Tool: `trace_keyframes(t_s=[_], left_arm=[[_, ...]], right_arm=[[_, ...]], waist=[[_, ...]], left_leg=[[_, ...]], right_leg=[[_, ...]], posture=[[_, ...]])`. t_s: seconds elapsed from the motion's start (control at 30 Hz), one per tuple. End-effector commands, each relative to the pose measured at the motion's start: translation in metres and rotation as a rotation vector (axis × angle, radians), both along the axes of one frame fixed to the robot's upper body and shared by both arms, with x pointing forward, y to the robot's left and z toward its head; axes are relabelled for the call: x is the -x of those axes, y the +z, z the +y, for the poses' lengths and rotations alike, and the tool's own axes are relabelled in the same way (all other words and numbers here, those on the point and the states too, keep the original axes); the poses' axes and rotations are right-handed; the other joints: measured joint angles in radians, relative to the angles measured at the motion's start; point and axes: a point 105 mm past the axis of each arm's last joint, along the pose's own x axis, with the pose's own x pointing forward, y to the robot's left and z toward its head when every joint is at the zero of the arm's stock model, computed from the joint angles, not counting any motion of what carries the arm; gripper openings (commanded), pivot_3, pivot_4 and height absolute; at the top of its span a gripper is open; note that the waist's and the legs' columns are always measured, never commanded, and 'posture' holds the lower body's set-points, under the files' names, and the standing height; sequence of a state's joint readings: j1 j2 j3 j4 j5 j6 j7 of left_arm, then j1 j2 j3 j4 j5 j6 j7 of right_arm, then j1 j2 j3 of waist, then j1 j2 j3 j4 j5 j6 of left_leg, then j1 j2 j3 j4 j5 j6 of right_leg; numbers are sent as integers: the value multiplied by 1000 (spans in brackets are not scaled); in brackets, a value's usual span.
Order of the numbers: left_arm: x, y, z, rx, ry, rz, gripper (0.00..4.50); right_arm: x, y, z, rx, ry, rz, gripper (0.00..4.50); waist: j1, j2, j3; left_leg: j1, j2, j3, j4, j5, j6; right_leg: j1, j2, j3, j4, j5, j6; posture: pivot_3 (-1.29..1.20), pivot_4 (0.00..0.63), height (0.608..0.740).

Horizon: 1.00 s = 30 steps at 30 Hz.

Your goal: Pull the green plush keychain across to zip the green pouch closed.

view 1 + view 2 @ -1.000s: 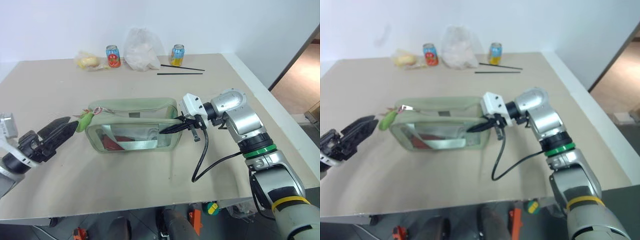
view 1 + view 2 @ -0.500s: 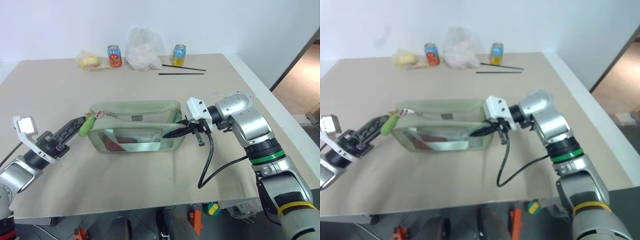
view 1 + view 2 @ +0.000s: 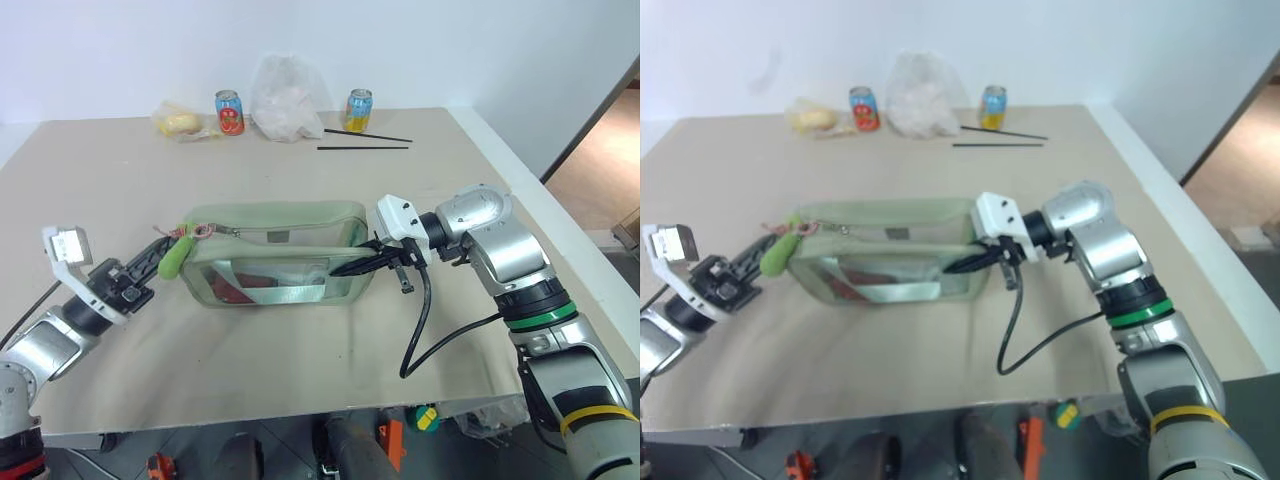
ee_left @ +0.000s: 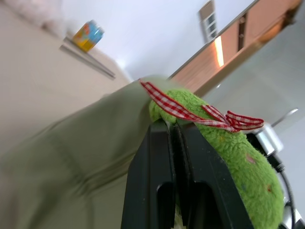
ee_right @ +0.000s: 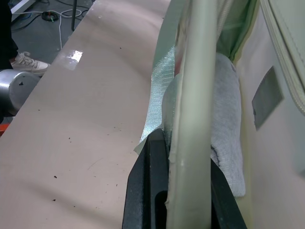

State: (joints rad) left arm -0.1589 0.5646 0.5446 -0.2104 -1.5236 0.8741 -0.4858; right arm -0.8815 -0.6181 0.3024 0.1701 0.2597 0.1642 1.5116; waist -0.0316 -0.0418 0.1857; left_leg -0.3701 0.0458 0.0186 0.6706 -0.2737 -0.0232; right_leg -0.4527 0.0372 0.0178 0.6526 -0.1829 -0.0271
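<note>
The green pouch [image 3: 275, 225] lies flat mid-table, clear window toward me, with a red item inside and a pale strap across the outside of its front. At its left end hangs the green plush keychain [image 3: 173, 257], a lime fuzzy charm with a red-white checked ribbon [image 4: 190, 109]. My left gripper [image 3: 158, 263] comes in from the left and is shut on the plush [image 4: 233, 162], which bulges beside its black fingers [image 4: 147, 181]. My right gripper [image 3: 347, 268] is shut on the pouch's right-end rim [image 5: 193, 95], fingers pointing left.
Along the table's far edge stand a red-blue can [image 3: 228, 112], a white plastic bag [image 3: 285, 100], a yellow can [image 3: 357, 109] and a yellow bundle [image 3: 175, 122]. Two black sticks [image 3: 362, 147] lie near the yellow can. A black cable [image 3: 415, 320] loops below my right wrist.
My left gripper went from open to shut, moved right up to the pouch's left end and rolled, taking hold of the plush. The right gripper stayed clamped on the pouch.
</note>
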Motion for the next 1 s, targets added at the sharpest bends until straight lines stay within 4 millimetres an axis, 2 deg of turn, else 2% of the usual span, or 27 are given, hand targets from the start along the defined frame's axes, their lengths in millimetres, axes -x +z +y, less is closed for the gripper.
trace_keyframes(t_s=[0.03,0.13,0.2,0.3,0.43,0.53,0.67,0.7,0.87,1.0], left_arm=[[4,40,-15,35,-53,-147,37],[4,54,-24,50,-90,-190,37],[1,53,-34,17,-117,-185,37],[-8,44,-47,-79,-123,-147,37],[-29,21,-55,-229,-66,-63,37],[-36,14,-54,-271,-47,-45,998],[-34,16,-49,-284,-37,-59,2493],[-31,18,-47,-289,-40,-77,2725],[-14,26,-40,-274,-77,-131,2725],[2,35,-14,-291,-45,-172,2725]], right_arm=[[2,11,0,-16,14,-43,0],[2,11,2,-17,16,-44,0],[2,11,2,-18,17,-44,0],[2,11,3,-20,18,-45,0],[3,11,4,-22,18,-49,0],[3,10,4,-22,13,-52,0],[3,10,2,-23,2,-53,0],[3,9,2,-23,0,-53,0],[4,9,2,-23,-2,-51,0],[3,9,2,-22,1,-46,0]], waist=[[1,0,0],[-1,0,0],[-2,0,0],[-1,0,0],[-1,0,0],[0,0,0],[0,0,0],[0,0,0],[-2,0,0],[-3,1,0]], left_leg=[[0,0,0,0,0,0],[0,0,0,0,0,0],[0,0,1,0,0,0],[0,0,0,0,0,0],[1,0,0,0,1,-1],[1,0,0,0,1,-2],[2,0,0,0,1,-2],[2,0,0,0,1,-2],[2,0,0,0,1,-2],[2,1,0,0,1,-2]], right_leg=[[0,0,0,0,0,0],[0,0,1,0,0,0],[0,0,1,0,0,0],[0,1,1,0,0,0],[0,1,1,0,0,0],[1,1,1,0,0,0],[1,1,1,0,0,0],[1,1,1,0,0,0],[1,1,1,0,0,0],[0,1,1,0,0,0]], posture=[[0,150,740],[0,150,740],[0,150,740],[0,150,740],[0,150,740],[0,150,740],[0,150,740],[0,150,740],[0,150,740],[0,150,740]])
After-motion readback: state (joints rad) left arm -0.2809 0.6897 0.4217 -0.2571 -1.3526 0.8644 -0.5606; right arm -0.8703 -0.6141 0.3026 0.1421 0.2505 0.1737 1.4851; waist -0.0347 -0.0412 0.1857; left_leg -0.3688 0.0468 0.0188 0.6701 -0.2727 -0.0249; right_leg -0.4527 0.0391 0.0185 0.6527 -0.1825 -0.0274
